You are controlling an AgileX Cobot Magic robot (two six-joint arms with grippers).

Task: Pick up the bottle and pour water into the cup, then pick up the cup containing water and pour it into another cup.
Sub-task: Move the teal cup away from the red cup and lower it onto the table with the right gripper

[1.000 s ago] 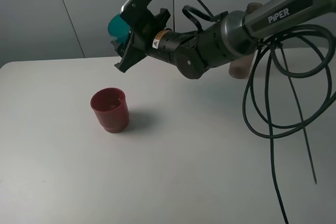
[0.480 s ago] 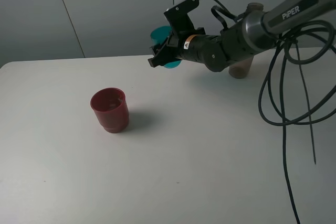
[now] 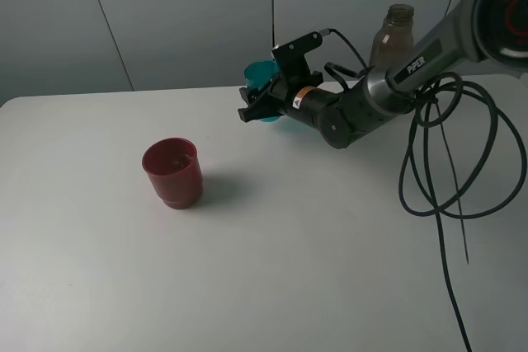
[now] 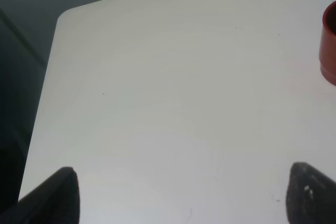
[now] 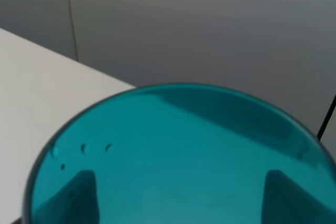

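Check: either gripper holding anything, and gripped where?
Right gripper holds the teal cup by its side wall, fingers across it. Left gripper holds nothing.

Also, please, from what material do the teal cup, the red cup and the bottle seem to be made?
The teal cup: probably thin glossy plastic; it is translucent, and the dark gripper fingers show through its wall. The red cup: likely opaque plastic with a smooth, slightly shiny finish and a stepped base. The bottle: seemingly clear, brownish-tinted plastic, with a ridged neck.
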